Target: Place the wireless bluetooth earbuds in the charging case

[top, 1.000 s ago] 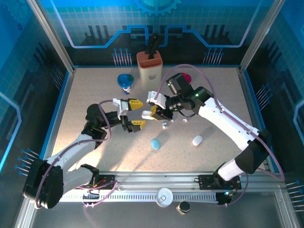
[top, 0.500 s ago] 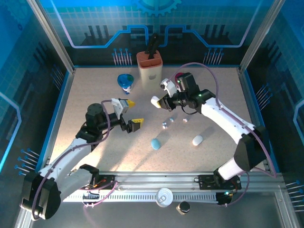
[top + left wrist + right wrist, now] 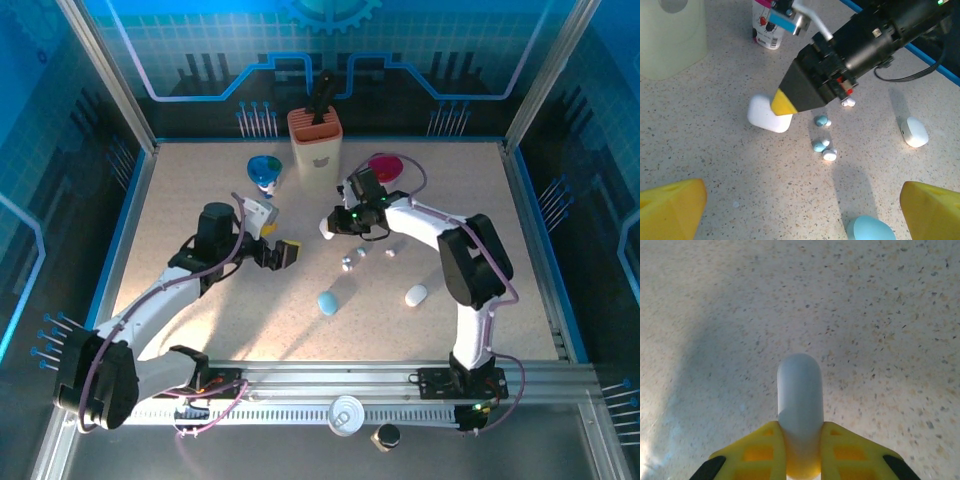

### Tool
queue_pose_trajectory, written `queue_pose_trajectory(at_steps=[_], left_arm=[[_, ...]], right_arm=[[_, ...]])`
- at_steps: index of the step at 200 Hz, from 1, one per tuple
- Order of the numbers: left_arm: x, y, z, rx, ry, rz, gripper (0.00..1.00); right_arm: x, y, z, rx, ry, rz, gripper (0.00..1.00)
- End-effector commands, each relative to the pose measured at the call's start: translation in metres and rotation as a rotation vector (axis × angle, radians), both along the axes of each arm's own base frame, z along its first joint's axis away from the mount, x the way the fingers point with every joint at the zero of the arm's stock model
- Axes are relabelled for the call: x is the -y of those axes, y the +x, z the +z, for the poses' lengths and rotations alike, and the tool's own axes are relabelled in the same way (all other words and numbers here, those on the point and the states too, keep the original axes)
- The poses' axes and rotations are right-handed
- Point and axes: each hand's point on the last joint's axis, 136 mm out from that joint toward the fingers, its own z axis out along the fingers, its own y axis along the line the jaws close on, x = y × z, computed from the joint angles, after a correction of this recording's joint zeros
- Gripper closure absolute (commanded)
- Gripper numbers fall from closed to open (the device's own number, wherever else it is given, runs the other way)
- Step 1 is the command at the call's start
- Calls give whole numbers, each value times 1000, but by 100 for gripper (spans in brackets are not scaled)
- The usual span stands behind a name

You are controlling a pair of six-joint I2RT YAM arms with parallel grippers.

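The right claw (image 3: 799,460) is clenched edge-on around a white case (image 3: 799,390), apparently to present it close to the table (image 3: 180,190), while the left claw (image 3: 800,212), fully released, hovers with a wide gap suited to collecting the earbuds (image 3: 820,145) lying loose at 4 o'clock from that case.

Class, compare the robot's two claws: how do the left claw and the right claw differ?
The left claw stands wide open, while the right claw is shut. The left claw holds nothing, whereas the right claw pinches a white case between its tips. Both claws have yellow fingertips.
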Motion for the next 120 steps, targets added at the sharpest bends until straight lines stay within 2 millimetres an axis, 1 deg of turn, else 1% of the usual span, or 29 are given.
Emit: queue_pose_trajectory(at_steps=[1,22,42,56,63,76,89,104,113,117,120], left_arm=[[-5,-4,-8,-84,4,26,1],[-6,-5,-8,-112,10,38,1],[-15,1,-7,-136,23,112,1],[-17,-2,-12,-127,61,95,1],[-20,-2,-17,-123,83,103,1],[-26,0,-25,-123,115,130,1],[-30,2,-28,-130,130,158,1],[-34,5,-30,-125,143,183,1],[-35,6,-31,-119,152,185,1],[-36,7,-30,-116,154,190,1],[-36,7,-31,-117,156,190,1]], right_arm=[[-16,24,7,18,66,-53,91],[-20,34,-14,-9,73,-77,90],[-24,42,-31,-29,70,-77,89],[-26,46,-39,-40,61,-74,87],[-28,48,-41,-41,57,-72,85],[-27,51,-44,-37,47,-76,76],[-26,52,-40,-20,41,-74,67],[-24,52,-27,19,33,-61,54],[-23,51,-18,47,22,-44,43],[-23,50,-12,64,18,-27,39],[-23,49,-8,77,13,-14,35]])
